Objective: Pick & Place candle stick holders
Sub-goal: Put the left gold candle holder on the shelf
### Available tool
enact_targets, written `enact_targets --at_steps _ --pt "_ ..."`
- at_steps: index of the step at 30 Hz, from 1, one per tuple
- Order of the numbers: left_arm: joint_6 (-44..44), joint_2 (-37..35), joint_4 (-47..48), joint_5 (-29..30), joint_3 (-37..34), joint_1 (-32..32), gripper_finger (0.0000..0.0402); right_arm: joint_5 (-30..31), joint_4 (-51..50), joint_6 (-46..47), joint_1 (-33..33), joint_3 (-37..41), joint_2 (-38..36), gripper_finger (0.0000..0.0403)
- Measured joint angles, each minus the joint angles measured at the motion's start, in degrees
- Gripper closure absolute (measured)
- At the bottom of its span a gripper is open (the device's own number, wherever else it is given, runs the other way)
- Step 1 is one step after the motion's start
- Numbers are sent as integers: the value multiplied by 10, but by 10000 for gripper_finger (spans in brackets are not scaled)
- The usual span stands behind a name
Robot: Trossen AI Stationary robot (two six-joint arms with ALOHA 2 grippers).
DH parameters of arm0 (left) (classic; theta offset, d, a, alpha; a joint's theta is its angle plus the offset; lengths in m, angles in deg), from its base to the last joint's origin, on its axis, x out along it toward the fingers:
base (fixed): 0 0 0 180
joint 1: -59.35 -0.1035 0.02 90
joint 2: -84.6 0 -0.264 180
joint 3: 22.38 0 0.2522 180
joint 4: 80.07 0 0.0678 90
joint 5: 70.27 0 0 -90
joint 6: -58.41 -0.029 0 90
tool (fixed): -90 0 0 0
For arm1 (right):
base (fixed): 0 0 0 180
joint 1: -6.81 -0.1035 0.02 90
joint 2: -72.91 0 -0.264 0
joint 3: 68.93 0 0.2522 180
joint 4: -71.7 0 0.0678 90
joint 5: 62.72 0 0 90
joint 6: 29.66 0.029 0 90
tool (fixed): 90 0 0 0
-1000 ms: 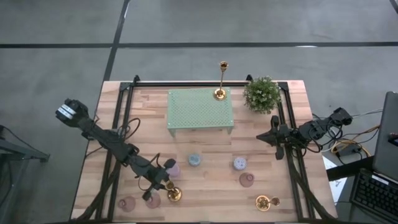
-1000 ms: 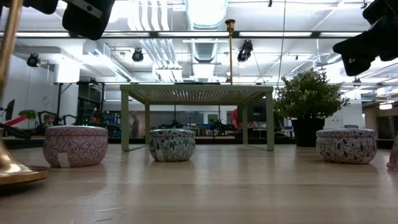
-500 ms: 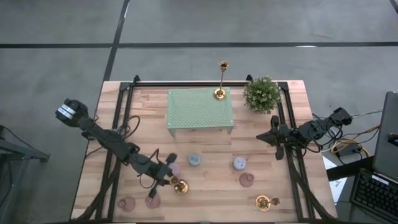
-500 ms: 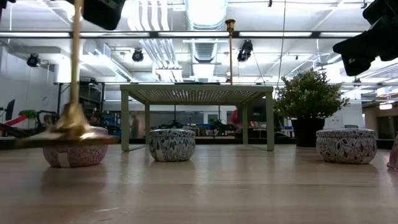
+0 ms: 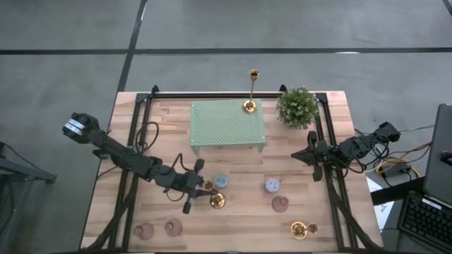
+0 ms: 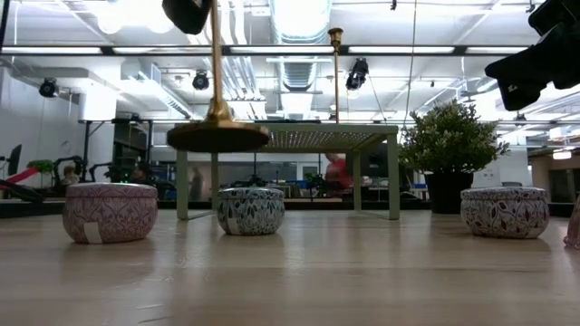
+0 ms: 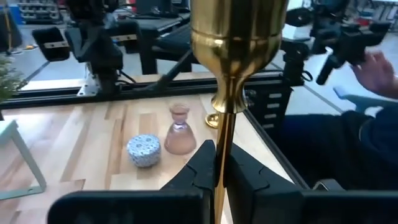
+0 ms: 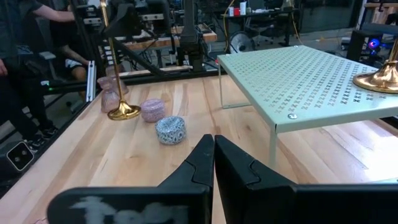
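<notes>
My left gripper (image 5: 203, 186) is shut on a gold candlestick (image 6: 217, 81) over the table's middle front. Its round base (image 6: 217, 136) hangs clear above the wood. A second gold candlestick (image 5: 250, 104) stands by its base on the pale green stand (image 5: 227, 123). A third (image 5: 302, 229) stands at the front right. Small round holders sit on the table: pale blue ones (image 5: 221, 182) (image 5: 272, 185) and pink ones (image 5: 280, 204) (image 5: 173, 227) (image 5: 145, 231). My right gripper (image 5: 305, 156) is shut and empty at the table's right edge. My left gripper pinches the candlestick's slim stem (image 7: 222, 140) between its two fingers, below the cup (image 7: 238, 37). The fingers come from the table's left and lie across the stem. The candlestick stays upright, cup up, with its base (image 5: 217, 202) lifted clear of the table.
A bushy potted plant (image 5: 297, 106) stands at the back right beside the stand. A person's hand (image 7: 379, 62) shows beyond the table's right side. Bare wood lies between the stand and the small holders.
My left gripper has risen and gone toward the table's right and far edge, carrying the gold candlestick. The candlestick stood on the wood at the near left. It is now lifted clear and upright, near the middle pale blue holder.
</notes>
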Motion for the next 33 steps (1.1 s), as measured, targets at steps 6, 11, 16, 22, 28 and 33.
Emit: enact_targets --at_steps 6,11,16,22,28,33 --pt "24 0 4 17 14 -15 375 0 0 0 0 0 0 394" --pt "-1 -3 5 37 38 -28 382 0 0 0 0 0 0 394" --pt "-24 -28 46 72 68 -65 376 0 0 0 0 0 0 394" --pt "-51 -59 94 102 111 -154 381 0 0 0 0 0 0 394" --pt "-62 -63 152 90 166 -275 376 0 0 0 0 0 0 394" --pt "-24 -45 161 8 203 -388 379 0 0 0 0 0 0 394"
